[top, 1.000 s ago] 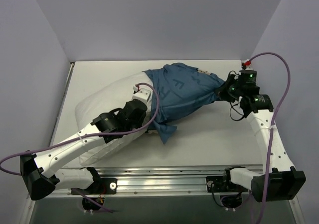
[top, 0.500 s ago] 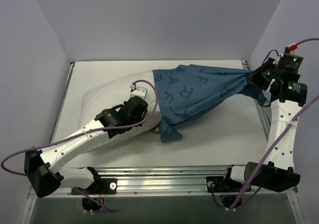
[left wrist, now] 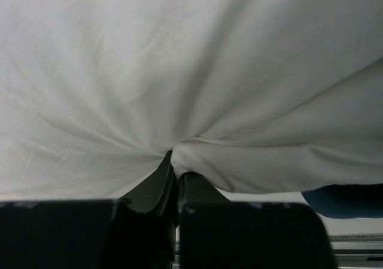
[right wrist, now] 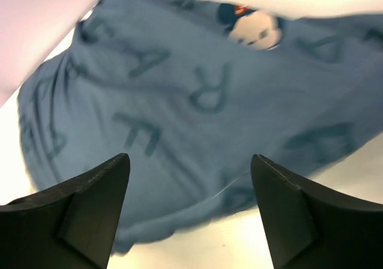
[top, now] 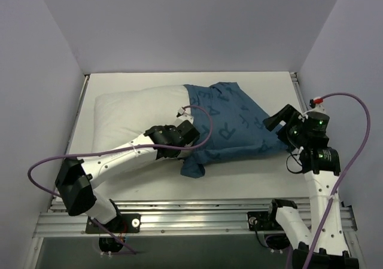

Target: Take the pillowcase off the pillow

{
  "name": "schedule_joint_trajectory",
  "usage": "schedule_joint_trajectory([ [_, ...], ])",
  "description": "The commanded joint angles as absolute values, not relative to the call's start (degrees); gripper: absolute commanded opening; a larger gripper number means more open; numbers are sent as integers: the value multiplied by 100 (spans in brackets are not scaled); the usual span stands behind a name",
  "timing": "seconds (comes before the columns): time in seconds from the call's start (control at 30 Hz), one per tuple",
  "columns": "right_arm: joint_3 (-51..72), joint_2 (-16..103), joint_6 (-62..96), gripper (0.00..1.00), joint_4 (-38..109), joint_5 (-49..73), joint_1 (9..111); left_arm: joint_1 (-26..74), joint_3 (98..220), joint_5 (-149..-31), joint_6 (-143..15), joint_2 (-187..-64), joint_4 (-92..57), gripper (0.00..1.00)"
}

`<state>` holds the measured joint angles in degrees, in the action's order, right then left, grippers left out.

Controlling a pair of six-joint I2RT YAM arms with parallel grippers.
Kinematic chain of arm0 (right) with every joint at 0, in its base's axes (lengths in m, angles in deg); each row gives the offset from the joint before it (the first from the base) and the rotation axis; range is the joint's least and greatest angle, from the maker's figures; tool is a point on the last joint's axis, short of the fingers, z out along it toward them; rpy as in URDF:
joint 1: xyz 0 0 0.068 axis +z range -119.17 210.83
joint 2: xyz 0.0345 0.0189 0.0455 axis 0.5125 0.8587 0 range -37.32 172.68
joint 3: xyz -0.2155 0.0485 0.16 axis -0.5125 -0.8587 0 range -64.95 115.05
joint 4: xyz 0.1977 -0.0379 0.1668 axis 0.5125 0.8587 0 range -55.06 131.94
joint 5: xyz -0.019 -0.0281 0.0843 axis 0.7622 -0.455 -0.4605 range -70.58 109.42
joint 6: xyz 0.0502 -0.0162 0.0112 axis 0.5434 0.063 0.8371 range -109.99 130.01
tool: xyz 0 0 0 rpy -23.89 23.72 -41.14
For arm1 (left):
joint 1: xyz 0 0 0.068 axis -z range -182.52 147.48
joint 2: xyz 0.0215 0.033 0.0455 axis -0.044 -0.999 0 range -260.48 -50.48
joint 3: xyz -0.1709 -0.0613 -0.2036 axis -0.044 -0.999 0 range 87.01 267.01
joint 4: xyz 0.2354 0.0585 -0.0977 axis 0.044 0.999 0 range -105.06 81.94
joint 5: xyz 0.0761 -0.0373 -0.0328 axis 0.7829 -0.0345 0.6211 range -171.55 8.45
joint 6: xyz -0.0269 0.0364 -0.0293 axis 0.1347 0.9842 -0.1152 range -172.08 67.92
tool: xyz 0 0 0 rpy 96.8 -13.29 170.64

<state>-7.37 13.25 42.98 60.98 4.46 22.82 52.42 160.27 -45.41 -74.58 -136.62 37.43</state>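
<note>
Pillowcase point(top: 236, 125): no longer pulled taut toward the far right corner as half a second ago. Now slack and rumpled on the table point(top: 257, 170), centre to right. Left end still sleeved over the right end of the pillow point(top: 134, 110), one loose corner drooping toward the near edge. Soft dark-blue cloth, printed with darker block letters and a cartoon mouse face with a red bow.

Pillow: plump, white, roughly rectangular, lying toward the far left, with more of it bared than before. Smooth cover drawn into radiating creases where pinched.

Left gripper point(left wrist: 177, 174): clamped tight on a fold of that white cover, at the pillow's near side just beside the blue hem.

Right gripper point(right wrist: 188, 161): released since then, dark blunt fingers spread wide with nothing between them. Drawn back toward the near side, just beside the pillowcase's right end and facing it.
</note>
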Motion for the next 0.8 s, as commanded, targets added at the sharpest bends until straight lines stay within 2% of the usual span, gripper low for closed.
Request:
schedule_joint_trajectory([
  [0.0, -1159, 761, 4454, 79, 6034, -236, 2634, 5408, 16435, -4410, -7687, -13941, 3706, 2],
  [0.23, -2003, -268, 5245, 81, 6246, 62, 3048, 5549, 16962, -4480, -7845, -14477, 3759, 2],
  [0.43, -3128, -418, 5676, 80, 5315, -211, 3259, 5654, 17332, -4779, -7792, -14750, 3442, 2],
  [0.6, -3612, 510, 5958, 80, 3646, -808, 3452, 5663, 17525, -4903, -7810, -14865, 3530, 2],
  [0.77, -3358, 1409, 5843, 80, 2583, -415, 4128, 5672, 17578, -4999, -7757, -14830, 3486, 2],
])
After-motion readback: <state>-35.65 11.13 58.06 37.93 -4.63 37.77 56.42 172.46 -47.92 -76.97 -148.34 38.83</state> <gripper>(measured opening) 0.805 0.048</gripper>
